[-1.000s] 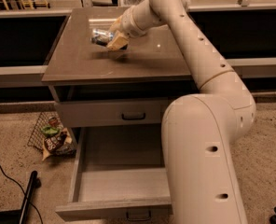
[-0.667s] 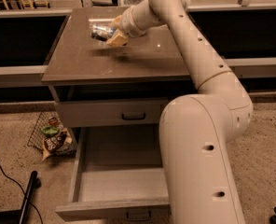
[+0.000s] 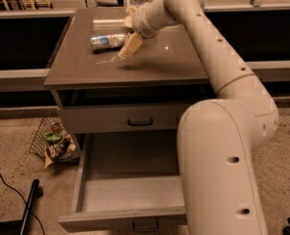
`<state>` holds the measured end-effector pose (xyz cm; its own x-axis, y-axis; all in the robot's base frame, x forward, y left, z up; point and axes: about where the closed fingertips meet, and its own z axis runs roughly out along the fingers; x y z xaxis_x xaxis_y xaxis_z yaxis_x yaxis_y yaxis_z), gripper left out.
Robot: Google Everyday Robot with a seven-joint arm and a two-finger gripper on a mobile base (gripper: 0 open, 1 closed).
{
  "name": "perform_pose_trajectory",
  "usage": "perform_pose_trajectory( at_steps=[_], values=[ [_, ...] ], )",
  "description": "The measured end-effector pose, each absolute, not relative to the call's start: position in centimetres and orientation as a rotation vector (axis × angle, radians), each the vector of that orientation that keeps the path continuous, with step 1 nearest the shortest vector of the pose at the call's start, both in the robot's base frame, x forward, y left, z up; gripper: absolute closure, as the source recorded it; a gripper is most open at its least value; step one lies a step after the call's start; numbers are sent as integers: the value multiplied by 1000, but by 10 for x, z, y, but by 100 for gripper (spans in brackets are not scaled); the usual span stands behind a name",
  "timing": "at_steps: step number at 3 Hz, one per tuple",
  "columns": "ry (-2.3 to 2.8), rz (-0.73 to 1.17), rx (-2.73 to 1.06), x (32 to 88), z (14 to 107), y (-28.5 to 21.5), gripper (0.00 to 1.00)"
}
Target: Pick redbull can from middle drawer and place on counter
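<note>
The redbull can (image 3: 107, 41) lies on its side on the counter (image 3: 155, 65), near the back left. My gripper (image 3: 124, 40) hovers at the can's right end. It looks open, one finger above the can and the other finger (image 3: 129, 46) slanting down past it, still above the counter. The middle drawer (image 3: 80, 173) is pulled out below and I see nothing on the part of its pale floor that shows. My arm hides the drawer's right side.
A shallower shut drawer front (image 3: 101, 119) sits just under the counter. A wire basket (image 3: 46, 140) with snack bags lies on the floor at the left. A black cable and pole (image 3: 29, 204) lie at the lower left. My arm's bulky lower link (image 3: 218, 170) fills the right.
The can has come down from just above the counter onto its surface. The gripper's lower finger has swung away from the can's underside.
</note>
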<state>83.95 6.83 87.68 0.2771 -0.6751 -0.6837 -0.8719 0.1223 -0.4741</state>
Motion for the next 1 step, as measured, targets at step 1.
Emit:
perform_pose_trajectory(
  at_steps=[1],
  values=[
    [1445,196,-1550,834,897,42,0]
  ],
)
